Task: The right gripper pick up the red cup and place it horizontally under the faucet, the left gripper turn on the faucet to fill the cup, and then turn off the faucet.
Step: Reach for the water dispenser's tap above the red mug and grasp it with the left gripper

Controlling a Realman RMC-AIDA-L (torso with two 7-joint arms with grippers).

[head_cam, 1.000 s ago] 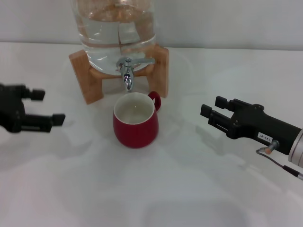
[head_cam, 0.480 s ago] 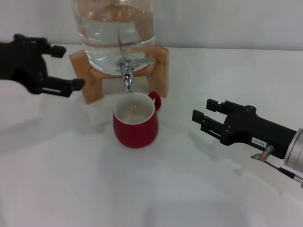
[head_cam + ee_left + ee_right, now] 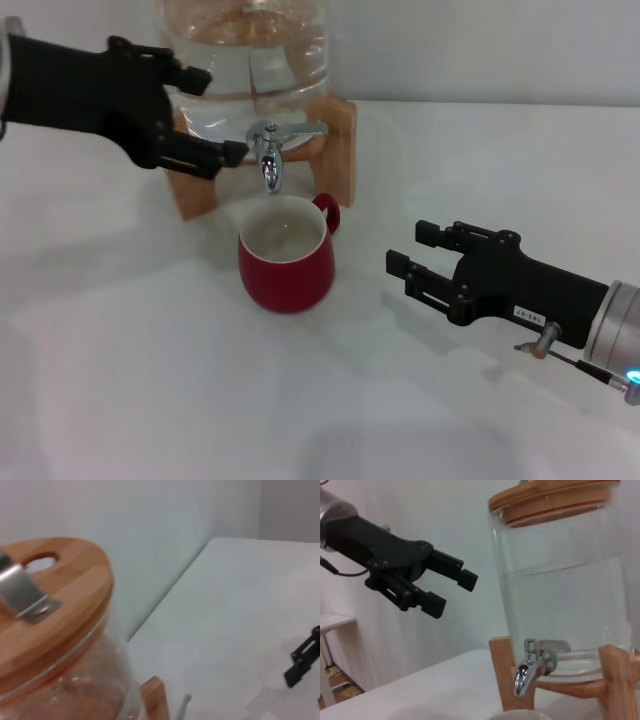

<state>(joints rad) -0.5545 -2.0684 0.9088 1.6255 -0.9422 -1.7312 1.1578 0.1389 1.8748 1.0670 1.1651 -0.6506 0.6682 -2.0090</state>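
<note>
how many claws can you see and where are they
2. The left claw is raised beside the faucet, fingers open. The right claw sits low to the right of the cup, also open.

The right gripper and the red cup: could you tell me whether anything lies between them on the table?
No: in the head view only bare white table separates the open right gripper from the red cup.
</note>
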